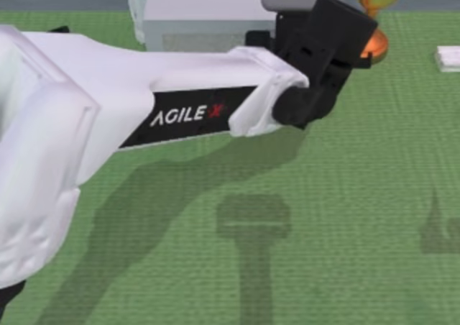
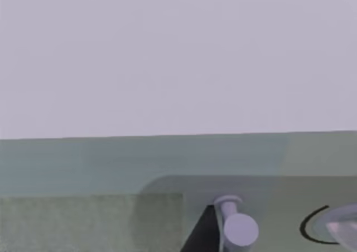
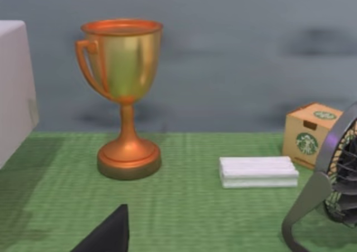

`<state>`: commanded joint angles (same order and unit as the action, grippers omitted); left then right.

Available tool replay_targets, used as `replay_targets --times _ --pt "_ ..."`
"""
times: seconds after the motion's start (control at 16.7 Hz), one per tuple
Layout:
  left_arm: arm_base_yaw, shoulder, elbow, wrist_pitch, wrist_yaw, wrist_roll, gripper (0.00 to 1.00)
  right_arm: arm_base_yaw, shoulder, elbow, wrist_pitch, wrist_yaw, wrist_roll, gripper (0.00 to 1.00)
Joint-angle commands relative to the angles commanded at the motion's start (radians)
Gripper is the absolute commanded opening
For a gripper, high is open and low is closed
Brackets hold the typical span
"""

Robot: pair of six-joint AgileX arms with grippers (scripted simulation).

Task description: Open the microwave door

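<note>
Counter: covered in a green woven cloth point(image 1: 345, 217), reaching the far edge.
Wall: plain blue-grey surface point(image 3: 234, 57) behind the counter, faintly smudged.
Light: from above; soft dark shadows lie on the cloth.

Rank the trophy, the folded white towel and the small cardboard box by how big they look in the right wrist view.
1. Trophy, clearly largest.
2. Folded white towel.
3. Cardboard box, though it stands farther back and the fan cuts off one edge, so its place against the towel is unsure.
</note>
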<state>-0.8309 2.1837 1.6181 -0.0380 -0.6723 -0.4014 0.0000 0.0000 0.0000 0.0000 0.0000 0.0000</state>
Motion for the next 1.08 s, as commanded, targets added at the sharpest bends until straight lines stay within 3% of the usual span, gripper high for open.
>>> replay_targets --times 0.24,0.78,1.08 --pt "0.015 0.059 0.151 -0.187 0.053 -0.051 0.0 0.0 0.0 0.0 0.0 0.0 0.0 1.0" --pt "0.078 0.196 0.624 -0.895 0.259 -0.217 0.0 0.0 0.0 0.0 0.0 0.0 0.0 1.0" --pt "0.103 0.231 0.746 -1.069 0.329 -0.26 0.0 0.0 0.0 0.0 0.0 0.0 0.0 1.0"
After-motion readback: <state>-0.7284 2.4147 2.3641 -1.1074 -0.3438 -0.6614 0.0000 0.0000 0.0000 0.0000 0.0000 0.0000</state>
